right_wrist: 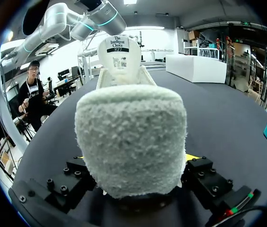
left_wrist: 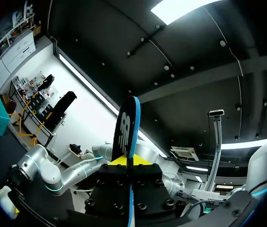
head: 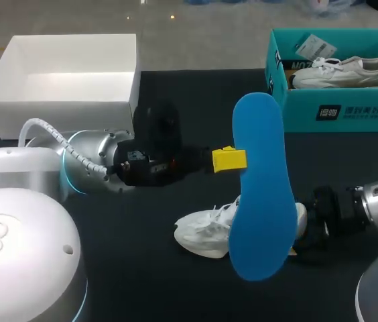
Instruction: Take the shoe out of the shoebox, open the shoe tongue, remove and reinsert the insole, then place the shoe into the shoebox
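Note:
My left gripper is shut on a blue insole, holding it up above the middle of the table. In the left wrist view the insole stands edge-on between the fingers of that gripper. Under the insole a white shoe lies on the black table, toe to the left. My right gripper is at the shoe's heel. In the right wrist view the fuzzy heel collar fills the gap of that gripper, both fingers still open around it, and the tongue stands upright ahead.
A teal shoebox stands at the back right with a second white shoe in it. A white open box sits at the back left, just behind my left arm.

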`<state>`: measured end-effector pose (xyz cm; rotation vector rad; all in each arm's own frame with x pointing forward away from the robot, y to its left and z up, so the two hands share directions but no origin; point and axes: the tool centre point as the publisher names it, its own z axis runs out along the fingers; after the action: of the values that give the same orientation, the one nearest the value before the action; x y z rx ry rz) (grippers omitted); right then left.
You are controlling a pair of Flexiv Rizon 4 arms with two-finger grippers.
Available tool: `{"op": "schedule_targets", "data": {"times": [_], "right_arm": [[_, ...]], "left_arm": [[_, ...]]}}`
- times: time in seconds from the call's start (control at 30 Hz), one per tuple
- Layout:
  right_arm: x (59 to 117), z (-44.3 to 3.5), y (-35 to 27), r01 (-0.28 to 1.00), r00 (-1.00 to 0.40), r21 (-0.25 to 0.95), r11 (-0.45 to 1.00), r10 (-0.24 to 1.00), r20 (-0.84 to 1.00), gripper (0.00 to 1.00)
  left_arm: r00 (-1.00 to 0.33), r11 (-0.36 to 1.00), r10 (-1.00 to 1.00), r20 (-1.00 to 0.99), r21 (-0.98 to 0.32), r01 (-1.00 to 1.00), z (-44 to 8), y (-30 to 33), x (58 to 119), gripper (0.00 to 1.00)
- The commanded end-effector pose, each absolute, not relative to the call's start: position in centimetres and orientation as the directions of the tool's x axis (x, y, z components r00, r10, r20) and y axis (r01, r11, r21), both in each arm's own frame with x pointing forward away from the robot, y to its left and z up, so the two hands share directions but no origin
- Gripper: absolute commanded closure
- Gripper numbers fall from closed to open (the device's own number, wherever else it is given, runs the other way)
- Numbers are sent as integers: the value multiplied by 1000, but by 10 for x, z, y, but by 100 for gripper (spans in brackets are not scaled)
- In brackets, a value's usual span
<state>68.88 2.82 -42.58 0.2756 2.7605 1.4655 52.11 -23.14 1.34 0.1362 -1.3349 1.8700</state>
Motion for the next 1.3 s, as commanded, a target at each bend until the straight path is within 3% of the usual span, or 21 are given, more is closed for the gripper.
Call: {"op": "schedule_targets", "data": {"times": [0.03,0.1,0.13,0.17,0.53,0.77,1.3], "right_arm": [[694,-413,22,155,-986,793,589,145,85,80],[694,-407,20,146,-987,782,606,139,77,51],[695,-405,20,145,-987,778,611,140,74,11],[695,-402,18,144,-988,777,612,140,73,0],[697,-399,15,134,-988,726,674,145,48,0],[696,-379,5,91,-993,579,810,118,-10,0],[696,-340,-21,81,-992,280,957,105,-71,0]], "left_arm": [[-667,-109,533,520,-740,-664,17,-232,515,100],[-667,-109,533,520,-740,-664,17,-232,515,100],[-667,-109,533,520,-740,-664,17,-232,515,100],[-667,-109,533,520,-740,-664,17,-232,515,100],[-667,-109,533,520,-740,-664,17,-232,515,100],[-667,-109,533,520,-740,-664,17,-232,515,100],[-667,-109,533,520,-740,-664,17,-232,515,100]]}}
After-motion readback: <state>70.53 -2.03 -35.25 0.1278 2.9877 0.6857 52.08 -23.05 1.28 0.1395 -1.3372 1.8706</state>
